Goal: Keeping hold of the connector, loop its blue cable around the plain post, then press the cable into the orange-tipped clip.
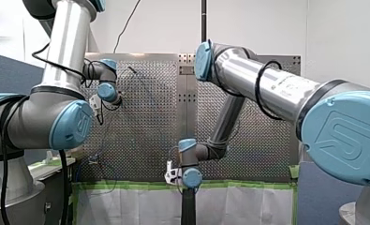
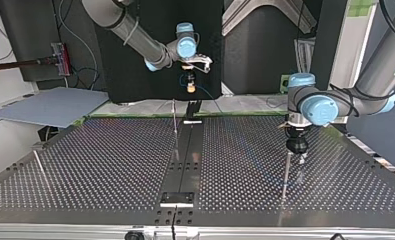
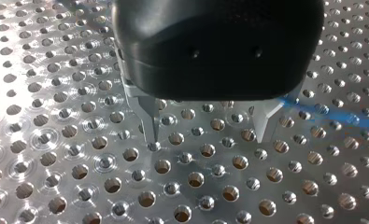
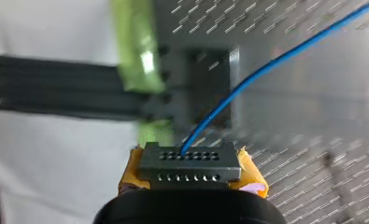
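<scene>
Pinches connector (image 4: pixel 190 163) in my right gripper (image 4: pixel 191 178), raised, likely to trail blue cable (image 4: pixel 266 70) free for looping; holds my left gripper (image 3: pixel 205 128) spread, empty, low.

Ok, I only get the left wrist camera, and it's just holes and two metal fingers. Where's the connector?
Observer: My right claw has it, the grey connector clamped between its yellow pads.
Operator: Is the blue wire plugged in?
Observer: Yes, the blue cable comes out of the connector's face and runs ahead, away from the claw.
Operator: Is that claw close to mine?
Observer: No. In the top view it is held up past the table's far edge; my left claw is low over the table, beside a thin post.
</scene>
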You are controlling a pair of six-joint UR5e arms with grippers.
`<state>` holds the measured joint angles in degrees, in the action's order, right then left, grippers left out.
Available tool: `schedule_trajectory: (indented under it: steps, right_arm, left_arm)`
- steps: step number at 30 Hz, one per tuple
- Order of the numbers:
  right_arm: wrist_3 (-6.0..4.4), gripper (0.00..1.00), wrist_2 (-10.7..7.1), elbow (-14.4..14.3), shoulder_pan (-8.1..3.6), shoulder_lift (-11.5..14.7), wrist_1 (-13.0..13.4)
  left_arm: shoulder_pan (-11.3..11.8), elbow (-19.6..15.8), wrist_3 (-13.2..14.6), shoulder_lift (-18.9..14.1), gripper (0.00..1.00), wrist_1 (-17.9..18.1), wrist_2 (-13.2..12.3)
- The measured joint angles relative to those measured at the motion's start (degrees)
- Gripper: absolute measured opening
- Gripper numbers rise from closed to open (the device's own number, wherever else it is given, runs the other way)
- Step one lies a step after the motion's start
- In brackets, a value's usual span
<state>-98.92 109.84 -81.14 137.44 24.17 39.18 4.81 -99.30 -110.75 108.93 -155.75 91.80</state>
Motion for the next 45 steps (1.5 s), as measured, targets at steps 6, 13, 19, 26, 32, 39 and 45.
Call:
schedule_trajectory:
  steps: [6,13,19,26,32,39,45]
  right_arm:
    - [-3.28,0.00,0.85,-3.2,-1.40,-3.4,3.3]
    - [-5.86,0.00,2.03,-6.8,-3.22,-7.0,7.0]
    - [-6.64,0.00,1.42,-10.3,-6.18,-10.5,10.4]
    - [-6.58,0.00,-1.19,-14.0,-10.37,-12.7,14.6]
    - [-6.62,0.00,-2.50,-14.5,-13.29,-10.3,17.9]
    - [-6.65,0.00,-3.48,-15.0,-14.12,-6.6,21.7]
    - [-6.59,0.00,-3.58,-17.6,-14.26,-3.4,24.9]
  left_arm:
    - [0.0,0.0,0.0,0.0,1.00,0.0,0.0]
    - [0.0,0.0,0.0,0.0,1.00,0.0,0.0]
    - [0.0,0.0,0.0,0.0,1.00,0.0,0.0]
    - [0.0,0.0,0.0,0.0,1.00,0.0,0.1]
    - [0.0,0.0,0.0,0.0,1.00,0.0,0.1]
    - [0.0,0.0,0.0,0.0,1.00,-0.1,0.2]
    - [0.0,0.0,0.0,0.0,1.00,-0.2,0.3]
